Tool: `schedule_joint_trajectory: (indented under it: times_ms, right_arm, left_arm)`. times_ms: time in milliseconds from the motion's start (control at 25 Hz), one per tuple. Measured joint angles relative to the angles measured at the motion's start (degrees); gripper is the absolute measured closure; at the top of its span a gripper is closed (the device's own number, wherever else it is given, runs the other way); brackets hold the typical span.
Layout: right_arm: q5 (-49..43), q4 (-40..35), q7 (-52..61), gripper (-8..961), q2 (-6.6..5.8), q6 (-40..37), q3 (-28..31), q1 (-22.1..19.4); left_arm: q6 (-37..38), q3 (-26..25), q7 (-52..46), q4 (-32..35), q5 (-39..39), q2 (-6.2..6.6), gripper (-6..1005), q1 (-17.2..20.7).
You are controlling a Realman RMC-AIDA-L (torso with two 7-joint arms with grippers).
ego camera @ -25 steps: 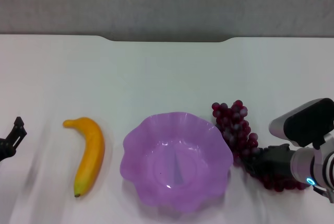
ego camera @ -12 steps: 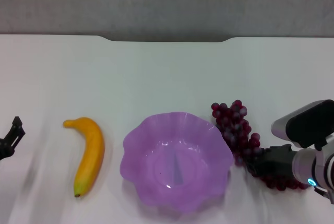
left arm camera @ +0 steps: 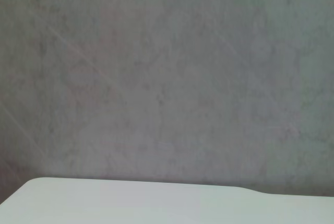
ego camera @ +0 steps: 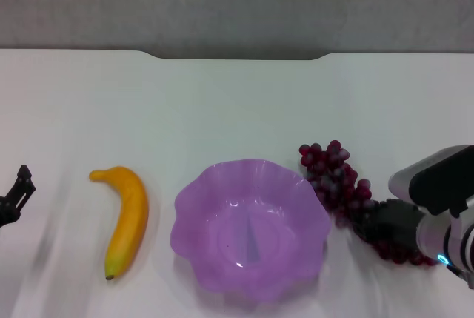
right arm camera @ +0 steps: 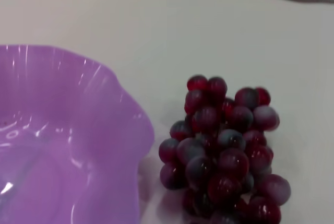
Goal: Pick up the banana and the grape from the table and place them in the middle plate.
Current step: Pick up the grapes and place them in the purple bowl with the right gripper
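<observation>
Table: white, bearing everything.

Middle plate: purple, scalloped, holding nothing as yet.

Grape: bunch just right of the plate; its near end is covered by our right gripper, apparently grasping, though we cannot tell its finger state.

Banana: left of the plate, untouched.

Left gripper: parked at table's left edge; fingers unclear.

Grape: near end hidden behind right gripper; left gripper: cut off by head view's edge.
</observation>
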Motion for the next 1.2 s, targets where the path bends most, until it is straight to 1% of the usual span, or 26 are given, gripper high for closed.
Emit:
schedule_joint_trajectory:
  times_ms: [200,360,560,640,840,1200]
  right_arm:
    - [0.2,-0.1,0.0,578,0.0,-3.8,-1.0,-1.2]
    - [0.2,-0.1,0.0,600,0.0,-8.3,-2.5,-2.3]
    - [0.2,-0.9,0.0,618,0.0,-15.8,-5.1,-3.3]
    - [0.2,-1.1,0.0,622,0.0,-17.5,-5.9,-3.7]
    - [0.1,-1.0,0.0,629,0.0,-22.0,-6.5,-4.5]
    - [-0.4,0.3,-1.4,650,-0.19,-28.2,-7.2,-4.7]
  left_arm:
    - [0.0,0.0,0.0,0.0,0.0,0.0,108,0.0]
    - [0.0,0.0,0.0,0.0,0.0,0.0,108,0.1]
    - [0.0,0.0,0.0,0.0,0.0,0.0,108,0.1]
    - [0.0,0.0,0.0,0.0,0.0,0.0,108,0.1]
    - [0.0,0.0,0.0,0.0,0.0,0.0,108,0.1]
    - [0.0,-0.1,0.0,0.0,0.0,0.0,108,0.1]
